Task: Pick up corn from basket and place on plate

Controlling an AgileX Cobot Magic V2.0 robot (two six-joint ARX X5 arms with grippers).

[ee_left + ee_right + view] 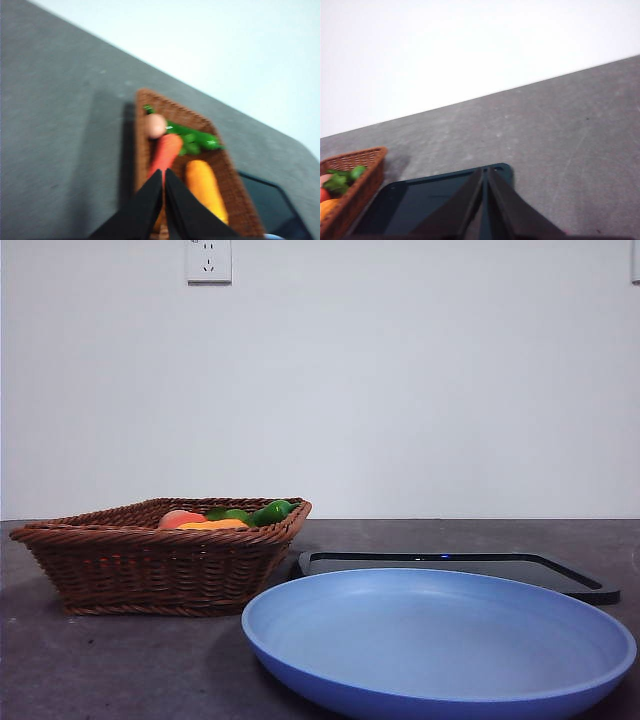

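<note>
The brown wicker basket [160, 560] stands at the left of the table, and the orange-yellow corn [212, 525] just shows above its rim. From the left wrist the corn [206, 190] lies lengthwise in the basket [145, 150] beside an orange-red carrot. My left gripper [163, 172] is shut and empty, high above the basket. The blue plate [440, 640] sits empty at the front right. My right gripper [485, 171] is shut and empty, raised over the black tray. Neither arm shows in the front view.
A round peach-pink fruit [156, 125], green vegetables [192, 137] and a carrot [165, 150] share the basket with the corn. A flat black tray [455, 568] lies behind the plate; it also shows under the right gripper as the tray [420, 202].
</note>
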